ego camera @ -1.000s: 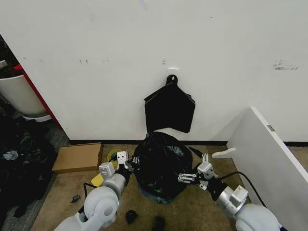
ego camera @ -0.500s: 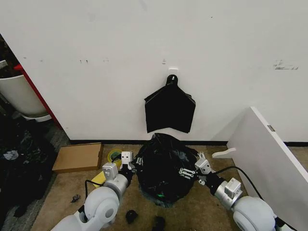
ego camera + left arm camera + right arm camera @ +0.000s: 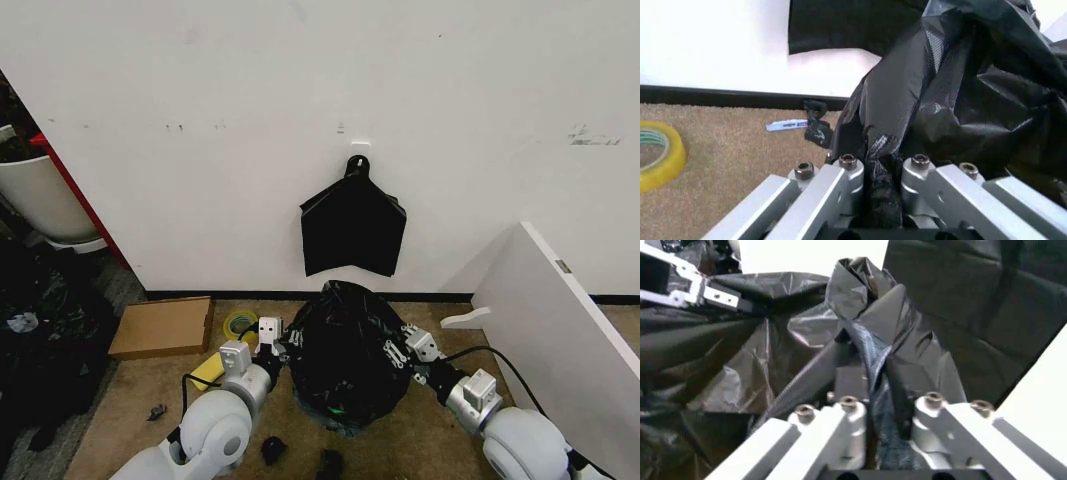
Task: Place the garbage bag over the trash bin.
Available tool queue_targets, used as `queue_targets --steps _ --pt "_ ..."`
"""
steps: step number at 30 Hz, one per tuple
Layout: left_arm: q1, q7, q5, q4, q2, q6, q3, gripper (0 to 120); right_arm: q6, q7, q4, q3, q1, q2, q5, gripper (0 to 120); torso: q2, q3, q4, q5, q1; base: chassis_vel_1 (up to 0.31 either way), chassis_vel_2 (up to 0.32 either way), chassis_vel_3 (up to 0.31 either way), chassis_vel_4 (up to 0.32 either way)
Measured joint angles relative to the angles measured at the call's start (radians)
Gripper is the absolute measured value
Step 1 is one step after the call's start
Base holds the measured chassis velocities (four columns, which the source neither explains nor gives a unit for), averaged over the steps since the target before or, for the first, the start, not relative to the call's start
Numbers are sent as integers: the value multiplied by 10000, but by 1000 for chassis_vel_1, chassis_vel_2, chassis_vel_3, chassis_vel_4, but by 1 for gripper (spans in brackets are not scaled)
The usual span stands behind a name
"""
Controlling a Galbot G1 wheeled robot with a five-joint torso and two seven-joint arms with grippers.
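White wall (image 3: 200,120) and tan carpet (image 3: 420,440) are forming the setting, with a black baseboard running along the foot of the wall.

Garbage bag (image 3: 345,350): glossy black, crinkled, standing as a rounded upright mound on the carpet between the two arms, directly below a flat black bundle (image 3: 353,228) that is hanging by its loop from a wall hook. Its gathered top is pointing up toward the wall, and its long axis is running roughly vertical. Whatever is standing under the plastic is hidden.

Left gripper (image 3: 283,340): pressing against the bag's left flank. In the left wrist view the left gripper (image 3: 881,165) is showing its fingers drawn close together, a pleat of black film pinched in the narrow gap.

Right gripper (image 3: 394,350): set against the bag's right flank. In the right wrist view the right gripper (image 3: 888,402) is clamping a twisted fold of plastic, the fingers nearly meeting.

Sundries on the floor: a flat cardboard box (image 3: 162,326) to the left, a yellow tape roll (image 3: 238,323) near the left arm, a white board (image 3: 560,320) leaning at the right.
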Motion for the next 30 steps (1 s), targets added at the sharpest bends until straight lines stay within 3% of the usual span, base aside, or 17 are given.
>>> queue_targets --steps 2,8,10,16,22,30 --pt "26 12 60 24 14 -8 -2 4 36 34 102 -5 -10 37 131 0 0 0 0 -1 0 0 0 0 0" --pt "117 193 522 64 114 -141 -20 4 -58 617 368 50 8 130 1067 0 0 0 0 -1 0 0 0 0 0" --pt "176 609 1622 157 157 -656 -33 4 212 1092 231 200 211 250 2054 0 0 0 1 0 0 0 0 0 0" --pt "243 1094 2203 158 264 -1261 -62 4 129 1760 -259 446 520 290 2960 0 0 0 0 0 0 0 0 0 0" --pt "375 1533 2434 153 444 -1699 -106 4 135 1675 -699 598 599 113 3105 0 0 0 1 0 0 0 0 0 0" --pt "460 3011 2892 111 781 -2826 -109 4 325 1070 -1324 589 664 -35 3163 0 0 0 1 0 0 0 0 0 0"
